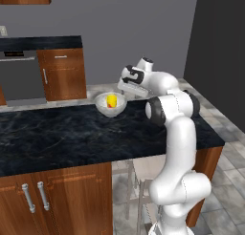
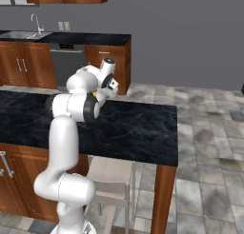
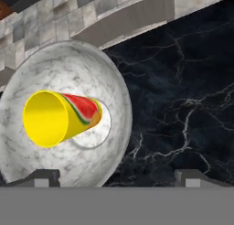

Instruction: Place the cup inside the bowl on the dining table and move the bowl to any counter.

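The yellow cup (image 1: 111, 101) with its red-orange mark stands inside the whitish speckled bowl (image 1: 106, 108) on the black marble dining table (image 1: 57, 133). My gripper (image 1: 123, 92) hangs just right of and above the bowl, open and holding nothing. In the hand view the cup (image 3: 59, 116) sits in the bowl (image 3: 68, 68). The gripper (image 3: 118, 178) spans the bowl's near rim, one fingertip (image 3: 43, 177) over the bowl and the other over the table (image 3: 183, 82). In the right base view my arm hides the bowl, and a sliver of the cup (image 2: 95, 93) shows.
The counter (image 1: 43, 43) with brown cabinets and a grey dishwasher (image 1: 19, 76) runs along the back wall, across a tiled aisle. Its top (image 2: 90, 38) carries a sink (image 2: 24, 34). A stool (image 2: 109, 173) stands under the table's overhang beside my base.
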Motion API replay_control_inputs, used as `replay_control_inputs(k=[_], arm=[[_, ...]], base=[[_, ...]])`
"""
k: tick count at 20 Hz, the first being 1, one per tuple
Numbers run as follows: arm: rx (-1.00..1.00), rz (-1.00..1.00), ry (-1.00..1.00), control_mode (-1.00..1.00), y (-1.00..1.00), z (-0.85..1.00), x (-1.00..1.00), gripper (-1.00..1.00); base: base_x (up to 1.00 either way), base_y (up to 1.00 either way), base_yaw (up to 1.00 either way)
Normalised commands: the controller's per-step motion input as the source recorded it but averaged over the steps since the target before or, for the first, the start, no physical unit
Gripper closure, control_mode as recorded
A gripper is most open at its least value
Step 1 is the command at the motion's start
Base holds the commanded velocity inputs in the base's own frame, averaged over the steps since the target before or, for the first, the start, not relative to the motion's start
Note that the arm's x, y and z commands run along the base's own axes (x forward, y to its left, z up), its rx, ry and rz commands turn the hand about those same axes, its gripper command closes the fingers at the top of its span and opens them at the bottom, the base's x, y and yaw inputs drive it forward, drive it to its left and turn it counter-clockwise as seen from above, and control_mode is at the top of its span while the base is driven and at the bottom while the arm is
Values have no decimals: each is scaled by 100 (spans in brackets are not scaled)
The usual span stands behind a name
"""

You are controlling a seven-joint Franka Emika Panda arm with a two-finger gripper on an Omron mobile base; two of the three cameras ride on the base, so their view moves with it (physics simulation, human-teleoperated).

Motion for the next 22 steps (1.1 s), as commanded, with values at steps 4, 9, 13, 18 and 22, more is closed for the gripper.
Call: replay_control_inputs(k=[4, 9, 13, 18, 22], arm=[[3, -12, 10, -100, 0, -9, -15, -100], [0, -1, 4, -100, 0, -15, 0, -100], [0, 0, 1, -100, 0, -14, 0, -100], [0, 0, 0, -100, 0, -4, 14, -100], [0, 0, 0, -100, 0, 0, 26, -100]], base=[[0, 0, 0], [0, 0, 0], [0, 0, 0], [0, 0, 0], [0, 0, 0]])
